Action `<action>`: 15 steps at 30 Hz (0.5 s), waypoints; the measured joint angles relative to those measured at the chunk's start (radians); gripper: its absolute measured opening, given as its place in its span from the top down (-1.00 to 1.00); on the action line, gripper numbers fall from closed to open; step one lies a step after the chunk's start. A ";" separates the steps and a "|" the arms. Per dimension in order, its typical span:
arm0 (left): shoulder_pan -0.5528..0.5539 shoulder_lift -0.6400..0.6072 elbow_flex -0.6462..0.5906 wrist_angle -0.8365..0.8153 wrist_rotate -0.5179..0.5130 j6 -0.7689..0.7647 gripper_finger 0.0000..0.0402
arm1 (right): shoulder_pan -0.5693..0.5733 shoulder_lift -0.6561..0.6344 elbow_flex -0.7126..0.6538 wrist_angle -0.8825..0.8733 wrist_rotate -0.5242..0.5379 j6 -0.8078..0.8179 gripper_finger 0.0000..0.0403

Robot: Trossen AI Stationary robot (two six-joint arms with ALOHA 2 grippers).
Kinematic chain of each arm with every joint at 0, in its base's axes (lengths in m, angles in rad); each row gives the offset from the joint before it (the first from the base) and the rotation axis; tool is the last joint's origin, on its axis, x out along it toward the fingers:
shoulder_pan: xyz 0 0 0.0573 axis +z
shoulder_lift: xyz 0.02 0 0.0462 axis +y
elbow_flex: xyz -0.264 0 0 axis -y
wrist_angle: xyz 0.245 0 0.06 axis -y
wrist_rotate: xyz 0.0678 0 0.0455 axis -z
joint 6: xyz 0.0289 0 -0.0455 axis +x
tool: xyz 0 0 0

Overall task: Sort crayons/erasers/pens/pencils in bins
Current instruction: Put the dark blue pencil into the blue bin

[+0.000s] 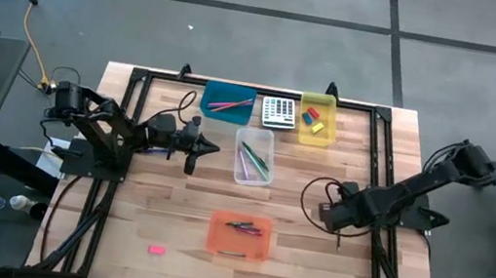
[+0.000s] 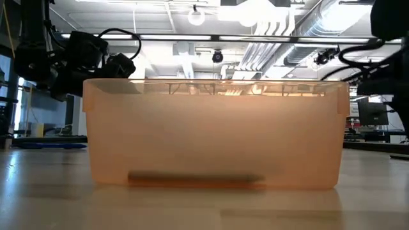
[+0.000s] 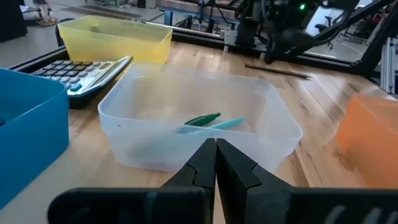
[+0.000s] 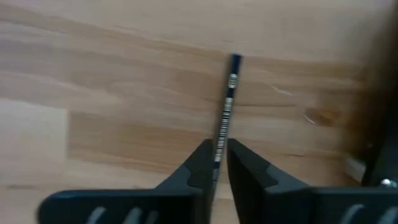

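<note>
My right gripper [image 1: 335, 222] stands right of the orange bin [image 1: 239, 236], slightly open over a thin dark stick [image 4: 225, 106] with white print and a blue end. My left gripper [image 3: 216, 155] is shut on nothing and hovers just left of the clear bin [image 1: 253, 157], which holds green and purple pens [image 3: 208, 121]. Pink sticks lie in the teal bin [image 1: 229, 104]. Red, blue and yellow erasers sit in the yellow bin [image 1: 318, 120]. Short dark and red crayons [image 1: 243, 227] lie in the orange bin. One pink eraser [image 1: 156, 250] lies on the table near the front edge. My right gripper is not yet pinching the thin dark stick between its two fingers, coming from above and lying across it. In the left wrist view the stick's shaft [image 3: 292, 73] sticks out on both sides of the fingers, level and on the tabletop.
A grey-keyed calculator [image 1: 280, 112] sits between the teal and yellow bins at the far edge. A black frame [image 1: 139, 78] runs around the tabletop. Bare wood lies between the clear and orange bins and around the pink eraser.
</note>
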 joint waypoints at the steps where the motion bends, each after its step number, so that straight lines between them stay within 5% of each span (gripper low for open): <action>1: 0.000 0.000 0.000 0.002 0.000 0.000 1.00 | 0.000 0.010 -0.002 0.001 -0.008 0.012 0.76; 8: 0.000 0.000 0.000 -0.002 0.000 0.000 1.00 | -0.013 0.070 -0.004 0.052 -0.024 0.023 0.49; 15: 0.000 0.000 0.000 -0.002 0.000 -0.014 1.00 | -0.023 0.136 0.001 0.081 -0.034 0.017 0.58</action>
